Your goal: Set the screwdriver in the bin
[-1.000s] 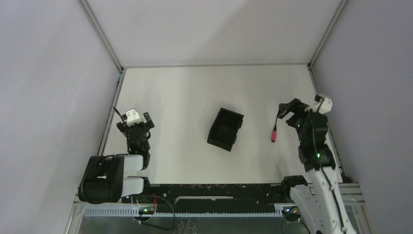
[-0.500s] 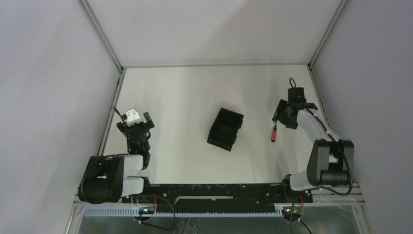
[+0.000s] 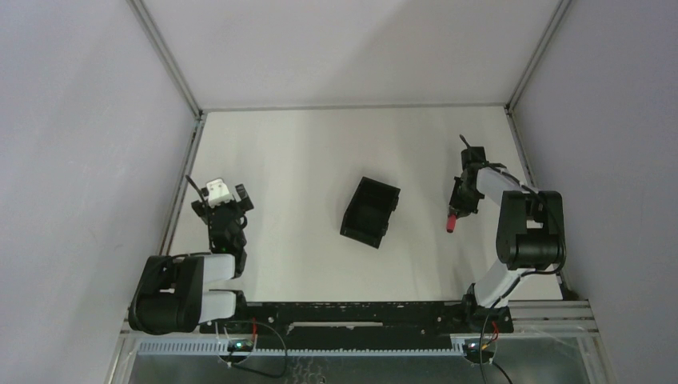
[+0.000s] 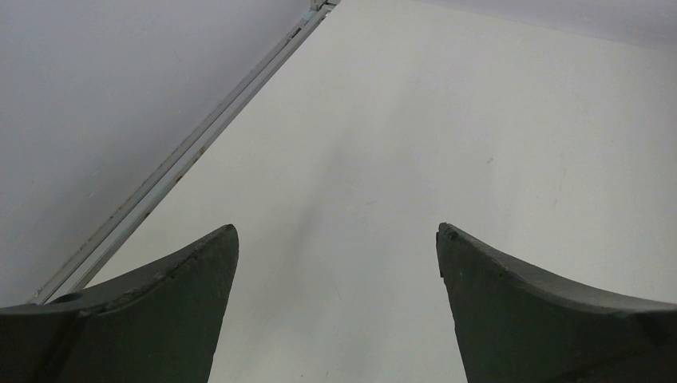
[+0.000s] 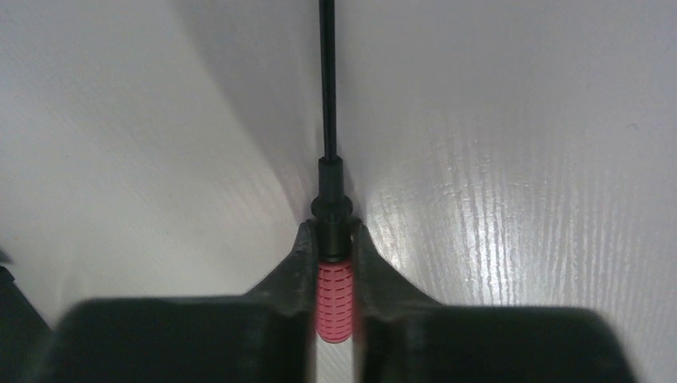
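The screwdriver (image 3: pixel 452 222) lies on the white table, right of the bin (image 3: pixel 369 212). In the right wrist view its red handle (image 5: pixel 334 299) sits between my right gripper's (image 5: pixel 330 231) fingers, and the thin dark shaft (image 5: pixel 327 80) points away from them. Both fingers press against the handle and its black collar. From above, the right gripper (image 3: pixel 461 202) is down at the screwdriver's handle. The black bin stands empty in the middle of the table, angled. My left gripper (image 4: pixel 337 231) is open over bare table, far left (image 3: pixel 226 200).
A metal frame rail (image 4: pixel 184 152) runs along the table's left edge beside the left gripper. Grey walls close the table on the left, right and far sides. The arm bases and a black rail (image 3: pixel 360 308) line the near edge.
The right arm has folded forward and lowered onto the screwdriver, and its jaws have gone from wide apart to closed on the red handle. The left arm and bin stayed still.
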Controlling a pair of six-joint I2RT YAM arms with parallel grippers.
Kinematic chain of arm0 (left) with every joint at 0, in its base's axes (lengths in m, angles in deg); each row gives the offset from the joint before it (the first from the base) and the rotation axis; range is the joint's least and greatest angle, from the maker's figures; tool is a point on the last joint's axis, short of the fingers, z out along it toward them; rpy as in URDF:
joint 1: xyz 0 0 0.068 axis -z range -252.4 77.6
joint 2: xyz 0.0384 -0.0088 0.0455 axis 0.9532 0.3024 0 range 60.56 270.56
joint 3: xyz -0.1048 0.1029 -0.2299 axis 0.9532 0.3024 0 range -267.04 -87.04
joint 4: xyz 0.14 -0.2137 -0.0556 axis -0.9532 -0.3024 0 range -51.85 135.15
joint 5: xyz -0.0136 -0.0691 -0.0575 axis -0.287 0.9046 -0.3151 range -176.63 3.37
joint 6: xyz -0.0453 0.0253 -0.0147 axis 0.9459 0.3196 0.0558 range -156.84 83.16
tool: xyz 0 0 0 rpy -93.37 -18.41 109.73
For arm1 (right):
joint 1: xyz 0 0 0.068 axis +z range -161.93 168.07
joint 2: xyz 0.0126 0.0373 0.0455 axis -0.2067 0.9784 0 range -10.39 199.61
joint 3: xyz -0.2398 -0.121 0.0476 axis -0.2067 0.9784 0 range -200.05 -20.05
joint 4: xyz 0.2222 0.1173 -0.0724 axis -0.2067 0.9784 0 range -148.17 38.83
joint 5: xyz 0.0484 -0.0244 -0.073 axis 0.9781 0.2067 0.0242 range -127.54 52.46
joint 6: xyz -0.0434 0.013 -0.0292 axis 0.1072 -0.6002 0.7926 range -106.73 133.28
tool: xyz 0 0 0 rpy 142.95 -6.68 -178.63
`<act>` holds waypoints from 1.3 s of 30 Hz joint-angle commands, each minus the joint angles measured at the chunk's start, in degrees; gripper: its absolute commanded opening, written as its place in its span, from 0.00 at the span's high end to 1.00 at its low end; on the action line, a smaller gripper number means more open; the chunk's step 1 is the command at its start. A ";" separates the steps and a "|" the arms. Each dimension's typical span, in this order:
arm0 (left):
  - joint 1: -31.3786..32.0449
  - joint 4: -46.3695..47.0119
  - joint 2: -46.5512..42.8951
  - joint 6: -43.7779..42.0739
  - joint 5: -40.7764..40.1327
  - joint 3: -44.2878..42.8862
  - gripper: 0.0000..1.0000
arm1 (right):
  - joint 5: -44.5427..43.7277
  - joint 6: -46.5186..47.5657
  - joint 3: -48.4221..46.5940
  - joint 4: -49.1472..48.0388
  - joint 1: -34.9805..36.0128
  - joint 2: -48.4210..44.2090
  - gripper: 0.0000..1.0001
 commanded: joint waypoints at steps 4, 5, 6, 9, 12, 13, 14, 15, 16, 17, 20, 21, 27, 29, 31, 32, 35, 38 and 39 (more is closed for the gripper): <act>-0.35 0.84 -0.49 0.18 0.95 -2.87 0.02 | -4.46 1.76 -7.02 9.07 1.71 -3.12 1.00; -0.35 0.85 -0.45 0.18 0.95 -2.87 0.02 | -4.48 1.59 -9.30 12.30 2.99 -4.18 1.00; -0.35 0.85 -0.44 0.16 0.91 -2.90 0.02 | -4.49 1.50 -11.75 15.85 3.74 -5.03 1.00; -0.35 0.85 -0.45 0.13 0.95 -2.88 0.02 | -5.09 0.86 -19.25 27.95 5.25 -6.45 1.00; -0.35 0.84 -0.47 0.14 0.93 -2.87 0.02 | -7.71 -0.31 -26.13 37.47 6.79 -7.44 1.00; -0.35 0.85 -0.44 0.14 0.95 -2.92 0.02 | -8.20 -0.77 -27.76 39.45 7.26 -8.10 1.00; -0.35 0.79 -0.46 0.14 0.95 -2.87 0.02 | -8.34 -1.25 -29.06 41.56 7.82 -8.68 1.00; -0.35 0.84 -0.51 0.13 0.95 -2.92 0.02 | -8.53 -1.81 -30.18 42.63 8.48 -9.33 1.00; -0.35 0.85 -0.46 0.14 0.93 -2.87 0.02 | -8.82 -2.46 -31.15 43.11 9.27 -9.98 1.00; -0.35 0.85 -0.45 0.15 0.95 -2.88 0.02 | -8.97 -3.01 -31.80 43.16 10.55 -10.69 1.00; -0.35 0.85 -0.45 0.13 0.90 -2.91 0.02 | -7.95 -4.50 -33.15 40.65 12.75 -12.41 1.00; -0.35 0.82 -0.45 0.13 0.94 -2.88 0.02 | -7.73 -6.45 -33.11 38.91 14.06 -13.11 1.00; -0.40 0.82 -0.49 0.14 0.95 -2.93 0.02 | -0.36 -12.43 -29.40 21.20 26.78 -14.82 1.00; -0.35 0.84 -0.44 0.13 0.92 -2.88 0.02 | -0.21 -13.80 -29.02 16.85 31.35 -13.08 1.00; -0.40 0.82 -0.45 0.09 0.95 -2.90 0.02 | -0.71 -14.54 -29.28 13.65 35.41 -10.29 1.00; -0.40 0.84 -0.47 0.15 0.94 -2.91 0.02 | -1.12 -14.66 -29.46 12.57 37.02 -9.05 1.00; -0.36 0.83 -0.50 0.13 0.90 -2.87 0.02 | -3.41 -14.46 -28.88 10.36 40.06 -6.05 1.00; -0.37 0.82 -0.52 0.21 0.95 -2.89 0.02 | -4.70 -13.89 -26.31 7.02 41.74 -3.88 1.00; -0.35 0.84 -0.46 0.14 0.95 -2.91 0.02 | -4.74 -13.54 -25.41 6.20 42.09 -3.09 1.00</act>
